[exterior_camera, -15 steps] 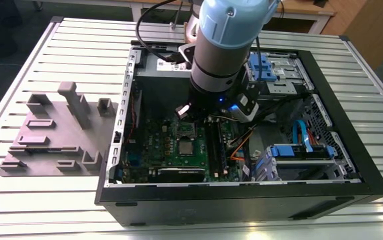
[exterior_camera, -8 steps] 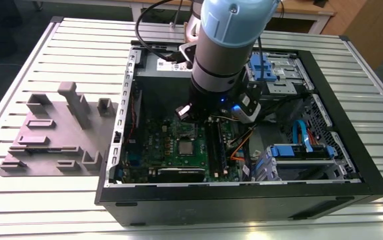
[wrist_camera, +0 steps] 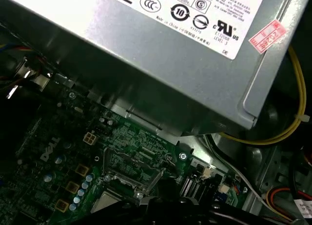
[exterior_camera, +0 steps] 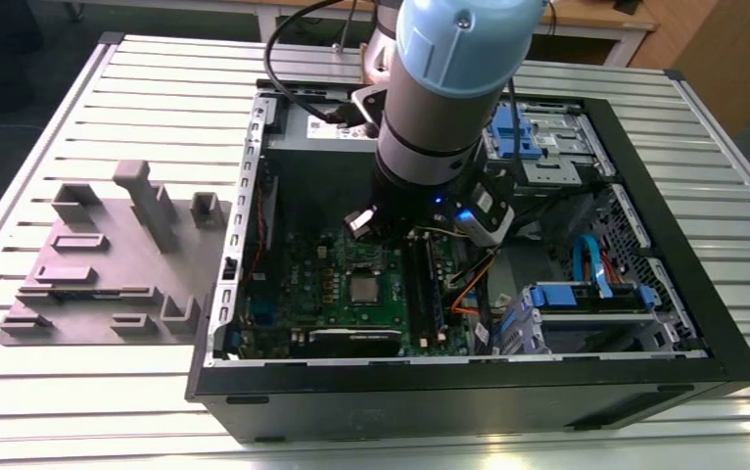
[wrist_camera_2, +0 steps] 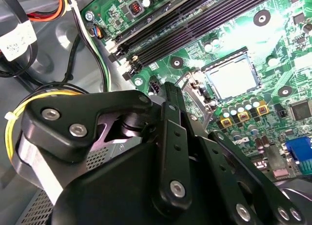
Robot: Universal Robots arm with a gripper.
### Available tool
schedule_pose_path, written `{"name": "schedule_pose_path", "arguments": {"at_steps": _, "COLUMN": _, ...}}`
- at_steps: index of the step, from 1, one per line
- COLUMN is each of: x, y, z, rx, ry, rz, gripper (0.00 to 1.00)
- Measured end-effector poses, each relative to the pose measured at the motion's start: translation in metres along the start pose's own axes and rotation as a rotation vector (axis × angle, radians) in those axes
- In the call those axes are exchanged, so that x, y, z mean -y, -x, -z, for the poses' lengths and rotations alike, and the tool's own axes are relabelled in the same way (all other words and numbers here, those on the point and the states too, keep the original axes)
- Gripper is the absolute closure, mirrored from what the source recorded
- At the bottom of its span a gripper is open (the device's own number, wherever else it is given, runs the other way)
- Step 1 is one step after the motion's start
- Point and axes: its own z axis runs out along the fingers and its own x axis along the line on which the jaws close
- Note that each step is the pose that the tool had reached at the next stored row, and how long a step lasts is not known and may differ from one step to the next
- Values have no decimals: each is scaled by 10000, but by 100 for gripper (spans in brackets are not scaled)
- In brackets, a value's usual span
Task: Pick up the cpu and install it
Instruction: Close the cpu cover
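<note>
Cpu (wrist_camera_2: 233, 77) lies flat inside the metal-framed socket (wrist_camera_2: 224, 58) on the green motherboard (wrist_camera_2: 273, 34), silvery top up. The claw (wrist_camera_2: 170, 147) hangs over the motherboard just beside the socket, clear of the cpu. It is shut, with nothing in it.

The arm (exterior_camera: 453, 88) stood nearly vertical in the exterior view, its wrist (exterior_camera: 421, 166) turned straight down. The gripper (wrist_camera_2: 168, 95) hung below it, black linkages in sight in the second wrist view.
</note>
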Motion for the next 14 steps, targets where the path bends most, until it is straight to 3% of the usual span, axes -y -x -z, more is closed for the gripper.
{"name": "schedule_pose_path", "arguments": {"at_steps": 14, "x": 24, "y": -12, "z": 5, "rx": -1, "ry": 0, "rz": 2, "gripper": 90}}
